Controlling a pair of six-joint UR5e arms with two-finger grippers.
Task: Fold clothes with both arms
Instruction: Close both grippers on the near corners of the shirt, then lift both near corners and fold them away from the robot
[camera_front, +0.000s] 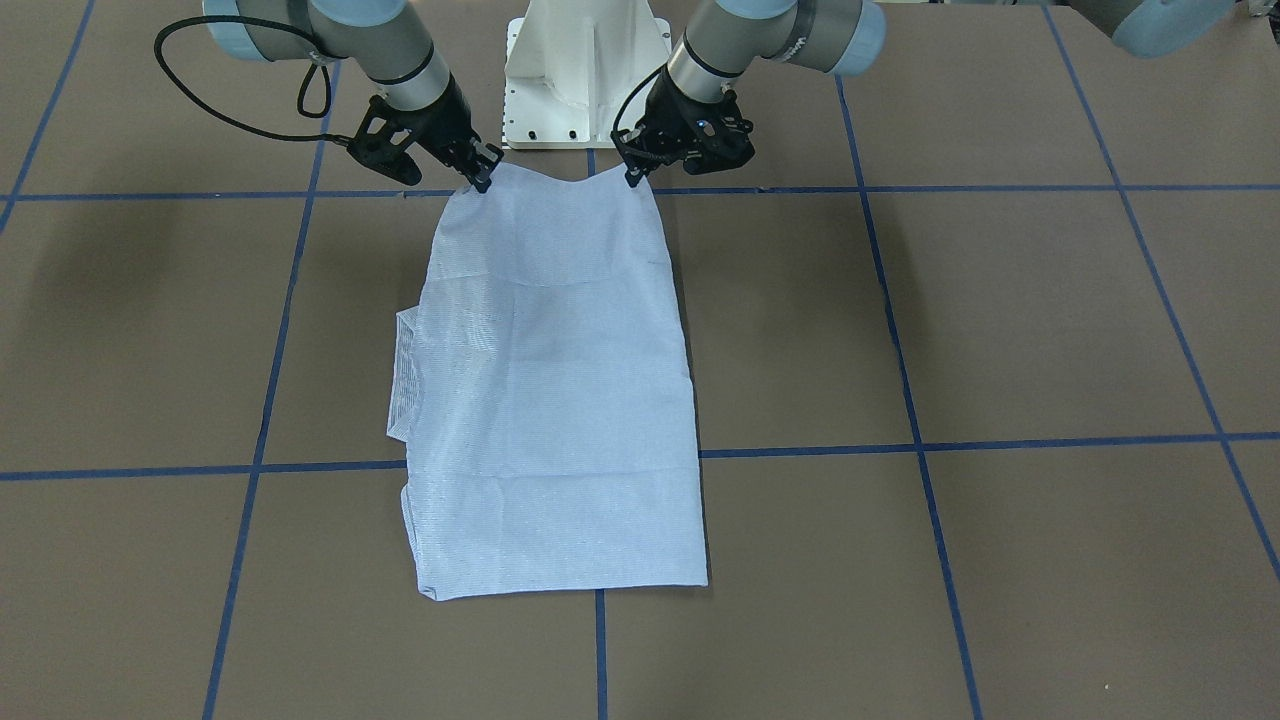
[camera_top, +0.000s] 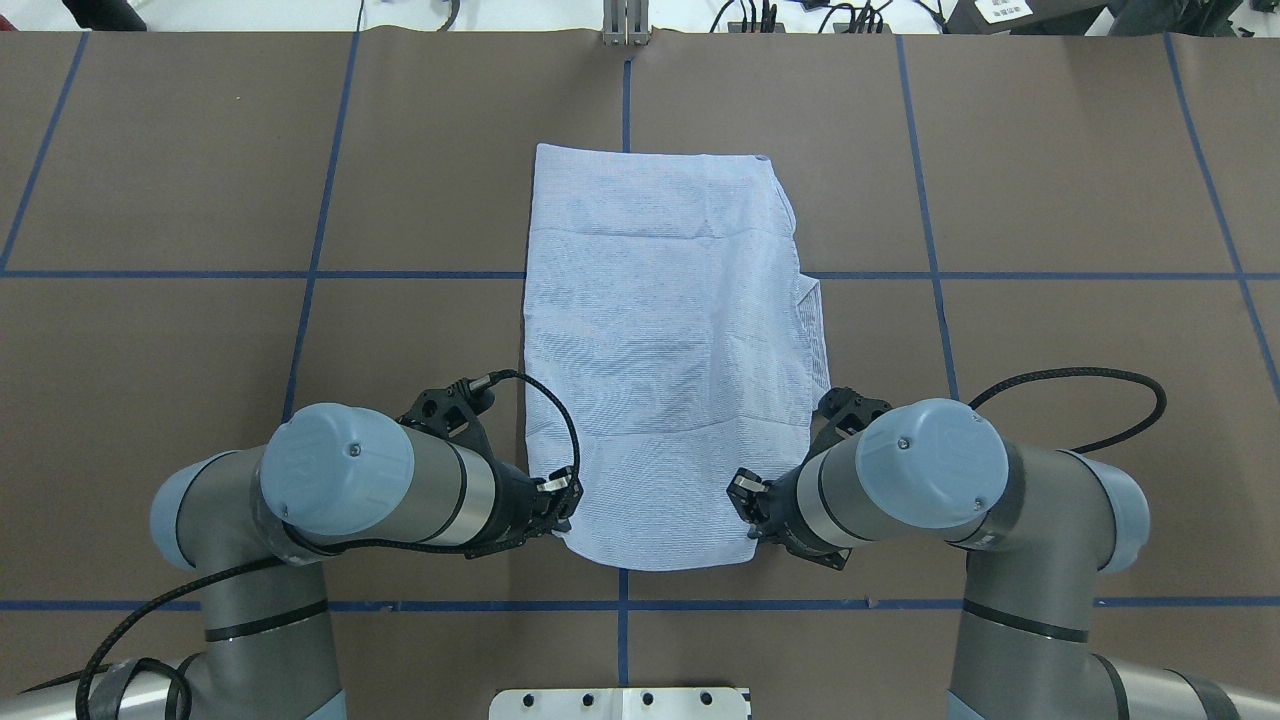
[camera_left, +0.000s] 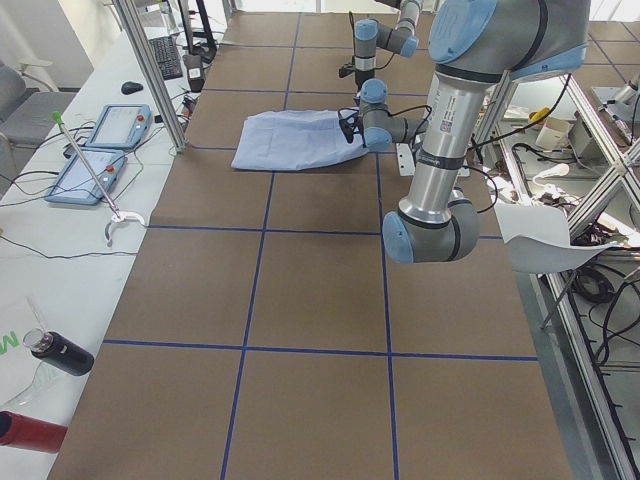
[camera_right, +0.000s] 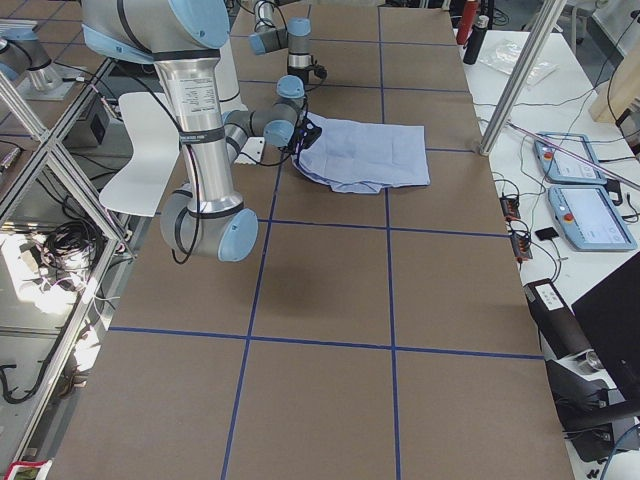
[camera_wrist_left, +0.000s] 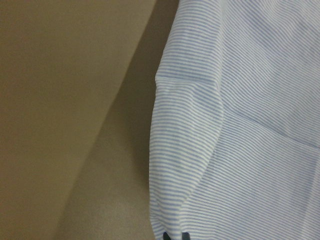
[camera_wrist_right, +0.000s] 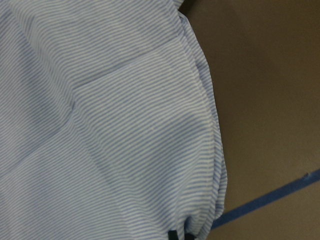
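Striped light-blue shirt lies folded oblong, corners pinched by left gripper and right gripper.

Left pincer and right pincer clamped low.

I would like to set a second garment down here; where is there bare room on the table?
Bare table lies wide on both sides of the shirt, plus a strip beyond its far edge. It is crowded at the near edge, where the left gripper and right gripper pinch its corners before the white base.
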